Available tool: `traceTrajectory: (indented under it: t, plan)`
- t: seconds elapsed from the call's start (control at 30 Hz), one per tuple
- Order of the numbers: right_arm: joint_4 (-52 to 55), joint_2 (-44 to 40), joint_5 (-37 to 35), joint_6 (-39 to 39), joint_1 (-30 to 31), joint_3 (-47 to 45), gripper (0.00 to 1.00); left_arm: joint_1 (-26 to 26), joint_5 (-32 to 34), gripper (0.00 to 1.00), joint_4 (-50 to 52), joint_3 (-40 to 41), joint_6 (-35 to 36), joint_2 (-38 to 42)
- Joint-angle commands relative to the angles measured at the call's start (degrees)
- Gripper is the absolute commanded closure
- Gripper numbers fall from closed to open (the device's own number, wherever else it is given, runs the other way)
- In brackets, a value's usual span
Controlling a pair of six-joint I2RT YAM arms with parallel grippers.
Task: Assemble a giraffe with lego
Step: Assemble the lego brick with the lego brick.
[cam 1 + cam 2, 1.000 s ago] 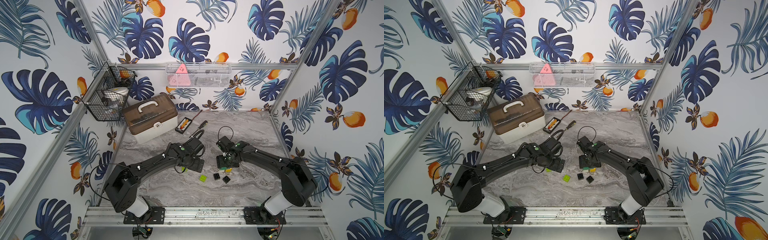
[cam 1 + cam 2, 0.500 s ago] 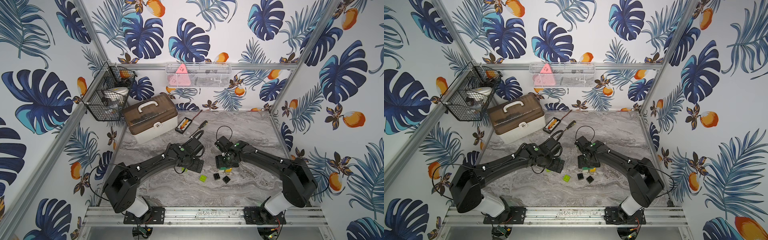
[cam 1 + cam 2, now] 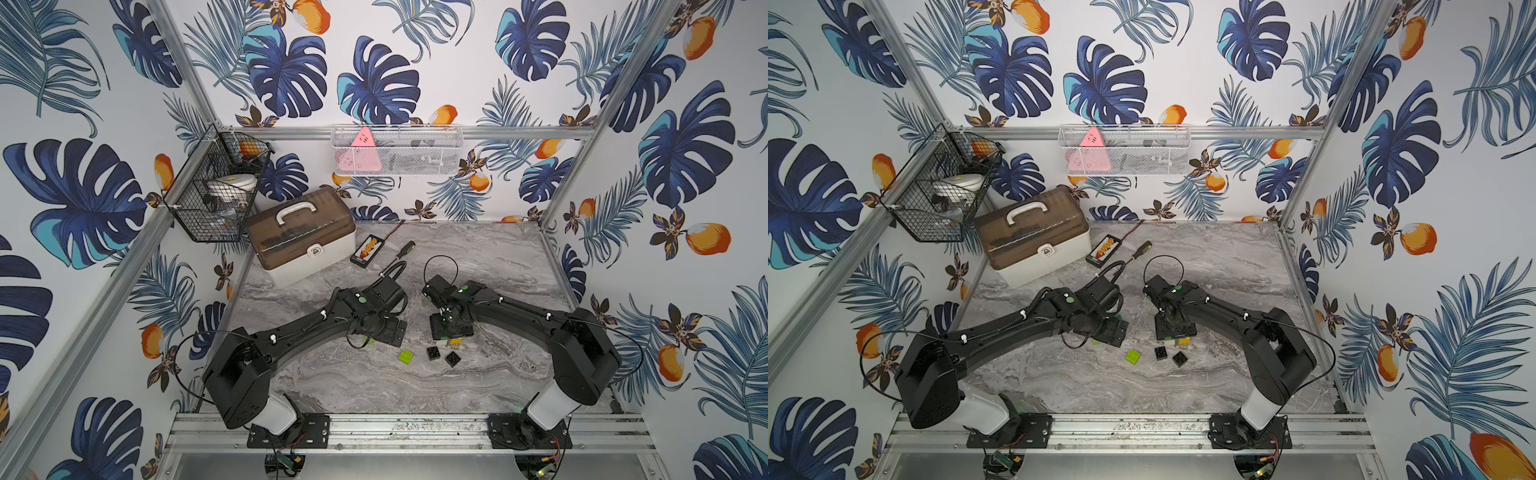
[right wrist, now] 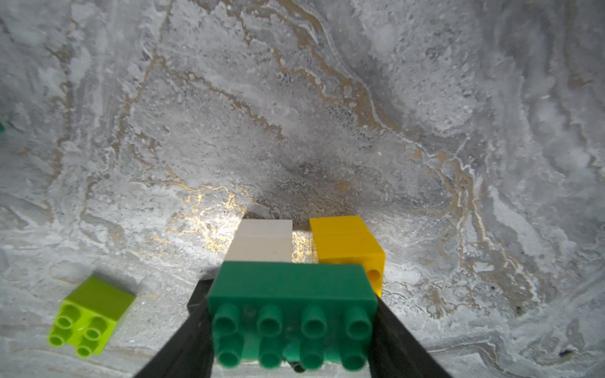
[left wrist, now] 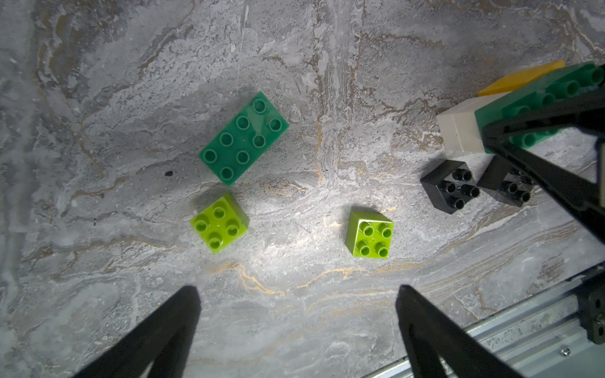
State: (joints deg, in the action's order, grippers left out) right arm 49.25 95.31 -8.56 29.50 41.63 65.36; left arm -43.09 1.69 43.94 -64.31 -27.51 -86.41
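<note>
A long brick [image 5: 244, 139] lies just beside a square brick [image 5: 218, 222].

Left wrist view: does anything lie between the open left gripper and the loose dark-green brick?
A lime brick sits just short of the dark-green brick, on the side toward the left gripper; otherwise only bare tabletop.

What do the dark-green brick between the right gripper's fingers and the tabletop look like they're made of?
Dark-green brick: moulded plastic, smooth satin finish; uniform colour, sharp edges and hollow round studs show it. Tabletop: looks like grey marble with gold veins, matte; could be a printed laminate or mat, the pictures leave that open.
</note>
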Motion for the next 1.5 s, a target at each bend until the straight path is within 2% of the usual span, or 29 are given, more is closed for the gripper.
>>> traceTrajectory:
  t: [0.0, 0.33, 0.83, 1.47]
  plan:
    - [1.03, 0.05, -1.13, 0.65, 0.19, 1.06, 0.42, 0.02, 0.97, 0.02, 0.09, 0.12, -0.27, 0.45]
    - [1.42, 0.62, -1.20, 0.84, 0.34, 1.26, 0.48, 0.02, 1.03, 0.01, 0.23, -0.02, 0.13, 0.37]
    - [0.70, -0.28, -1.16, 2.71, 0.74, -1.61, 0.49, -0.04, 1.06, 0.02, 0.28, 0.57, -0.19, 0.87]
    - [-1.35, 0.26, -0.72, 1.45, -0.12, -4.20, 0.49, -0.03, 1.12, 0.02, 0.29, 0.16, -0.65, 0.45]
